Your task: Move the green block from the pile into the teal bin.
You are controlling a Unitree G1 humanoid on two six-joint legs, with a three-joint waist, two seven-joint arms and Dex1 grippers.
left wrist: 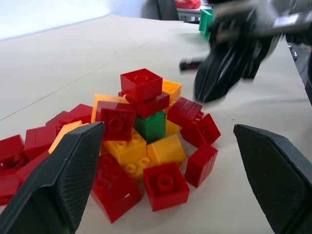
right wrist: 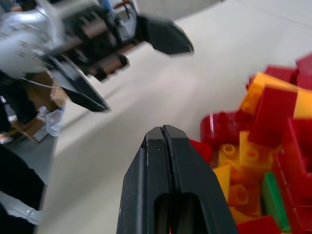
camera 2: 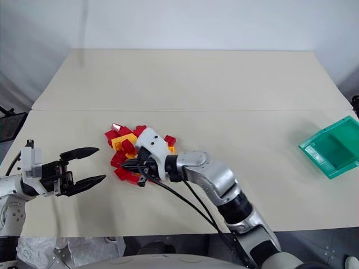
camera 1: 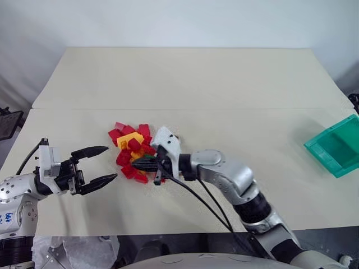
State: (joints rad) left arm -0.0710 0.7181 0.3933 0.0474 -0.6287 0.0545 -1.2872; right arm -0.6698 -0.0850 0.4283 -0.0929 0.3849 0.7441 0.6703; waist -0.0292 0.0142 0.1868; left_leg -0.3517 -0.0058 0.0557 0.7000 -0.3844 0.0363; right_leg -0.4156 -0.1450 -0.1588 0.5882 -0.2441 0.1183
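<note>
From the head camera, the right gripper point(camera 1: 147, 163), fingers pressed together on nothing, lies at the near edge of the pile of small red and yellow studded plastic bricks point(camera 1: 132, 150); the left gripper point(camera 1: 100, 165), fingers apart, waits at the pile's nine o'clock, and the translucent teal plastic bin point(camera 1: 335, 147) sits far off at three o'clock. In the left wrist view the small green studded plastic block point(left wrist: 151, 126) sits mid-pile under a red brick. In the right wrist view it shows as a green sliver point(right wrist: 275, 201) beside the shut fingers.

Right pincer closed at the edge of the brick pile

The right pincer point(right wrist: 165, 134) rises from six o'clock with its two black fingers point(right wrist: 183, 185) pressed flat together, nothing between them. At three to five o'clock lies the pile point(right wrist: 265, 161) of red and yellow studded bricks, just beside the fingers; a sliver of the green block point(right wrist: 274, 202) shows at about four o'clock among them. At ten to eleven o'clock the left pincer point(right wrist: 141, 68) hangs with its fingers spread apart, above the pale tabletop point(right wrist: 146, 97).
</note>
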